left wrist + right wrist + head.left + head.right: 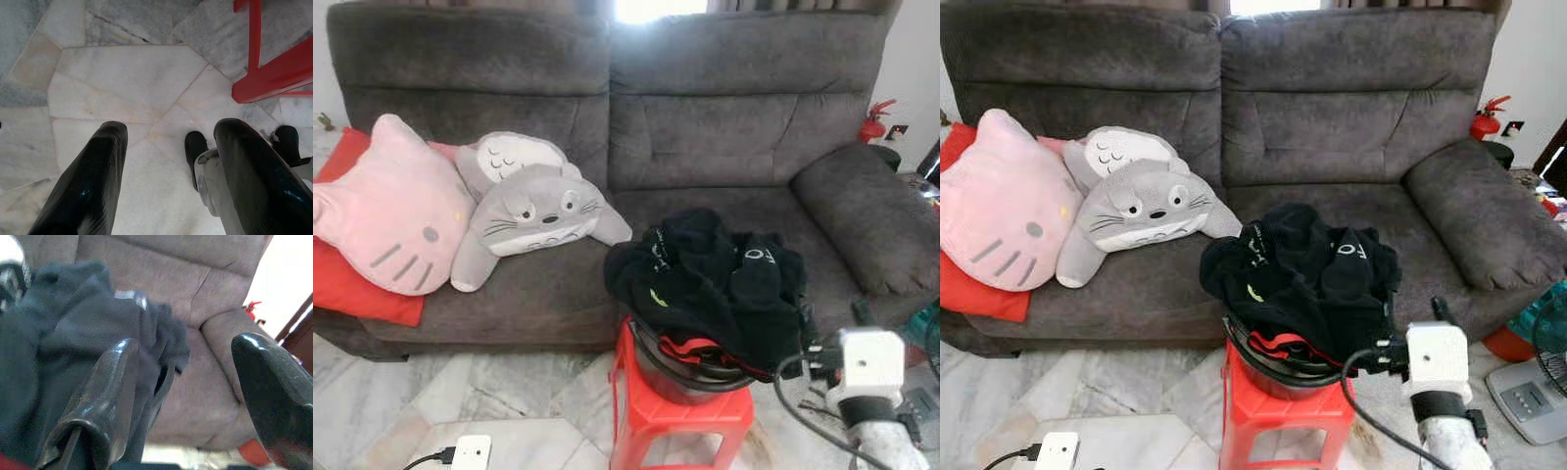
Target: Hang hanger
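A heap of black clothes (pixel 715 279) spills out of a dark basket (pixel 675 384) that stands on a red plastic stool (pixel 680 416) in front of the sofa. A strip of red fabric (pixel 690 348) shows at the basket's rim. My right arm (pixel 867 370) reaches in from the lower right, level with the basket. My right gripper (pixel 188 342) is open, its fingers just short of the black clothes (pixel 73 333), nothing between them. My left gripper (pixel 171 127) hangs open over the marble floor beside the stool's leg (pixel 274 73).
A grey sofa (pixel 705 127) fills the back, with a pink cat cushion (pixel 396 211), a grey plush (pixel 533 211) and a red cushion (pixel 352 284) on its left side. The white top of my left gripper shows over the floor. A fan base (pixel 1528 397) stands at right.
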Available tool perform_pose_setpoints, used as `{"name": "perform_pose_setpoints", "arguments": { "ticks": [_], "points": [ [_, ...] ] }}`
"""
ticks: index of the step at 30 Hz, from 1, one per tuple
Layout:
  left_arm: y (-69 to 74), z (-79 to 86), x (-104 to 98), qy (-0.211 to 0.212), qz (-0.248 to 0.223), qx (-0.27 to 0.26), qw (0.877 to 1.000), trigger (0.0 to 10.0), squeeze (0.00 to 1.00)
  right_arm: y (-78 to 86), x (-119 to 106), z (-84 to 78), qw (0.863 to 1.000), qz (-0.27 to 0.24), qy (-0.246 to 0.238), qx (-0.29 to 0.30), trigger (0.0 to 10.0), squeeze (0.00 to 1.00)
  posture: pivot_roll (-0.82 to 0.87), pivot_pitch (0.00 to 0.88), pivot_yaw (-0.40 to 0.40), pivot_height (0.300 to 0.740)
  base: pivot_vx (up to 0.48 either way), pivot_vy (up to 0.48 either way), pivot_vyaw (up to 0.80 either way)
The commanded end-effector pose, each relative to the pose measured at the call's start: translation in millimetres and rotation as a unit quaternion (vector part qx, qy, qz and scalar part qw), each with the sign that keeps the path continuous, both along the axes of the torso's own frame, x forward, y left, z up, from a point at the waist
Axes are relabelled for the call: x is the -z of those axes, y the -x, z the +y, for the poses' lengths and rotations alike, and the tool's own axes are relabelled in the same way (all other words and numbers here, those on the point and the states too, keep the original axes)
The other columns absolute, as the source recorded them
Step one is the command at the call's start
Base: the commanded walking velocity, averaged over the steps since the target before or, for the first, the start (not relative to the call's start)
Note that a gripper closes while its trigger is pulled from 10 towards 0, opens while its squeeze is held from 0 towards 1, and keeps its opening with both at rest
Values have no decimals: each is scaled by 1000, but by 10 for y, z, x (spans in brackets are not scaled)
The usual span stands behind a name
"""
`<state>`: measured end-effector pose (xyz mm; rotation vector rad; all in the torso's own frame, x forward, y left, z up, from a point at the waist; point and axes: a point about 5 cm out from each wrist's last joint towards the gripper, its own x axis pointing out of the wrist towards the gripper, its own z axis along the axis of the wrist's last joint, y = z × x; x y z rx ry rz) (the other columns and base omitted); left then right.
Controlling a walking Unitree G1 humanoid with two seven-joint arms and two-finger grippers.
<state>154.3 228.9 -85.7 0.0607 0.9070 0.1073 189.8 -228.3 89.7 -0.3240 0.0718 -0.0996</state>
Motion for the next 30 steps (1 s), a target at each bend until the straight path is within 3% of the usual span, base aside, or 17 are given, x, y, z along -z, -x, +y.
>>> {"name": "perform_pose_setpoints", "arguments": {
  "ticks": [1,7,10,20,30],
  "points": [
    [84,26,33,0,16,-19,1000,10000,0,33,6,59,999,20,15,-30,10000,0,-198,0,-44,740,0,0,0],
    [113,35,44,-3,22,-23,1000,10000,0,123,55,118,991,87,71,-74,10000,0,-235,12,-38,740,0,0,0],
    [123,37,47,-5,24,-18,1000,10000,0,139,73,125,990,107,60,-71,10000,0,-244,28,-42,740,0,0,0],
    [151,58,50,-9,25,-22,999,10000,0,40,145,235,981,143,78,-101,10000,0,-221,43,-41,740,0,0,0],
    [167,68,53,-12,25,-21,999,10000,0,-36,149,148,980,155,94,-84,10000,0,-215,54,-40,740,0,0,0]
  ]
}}
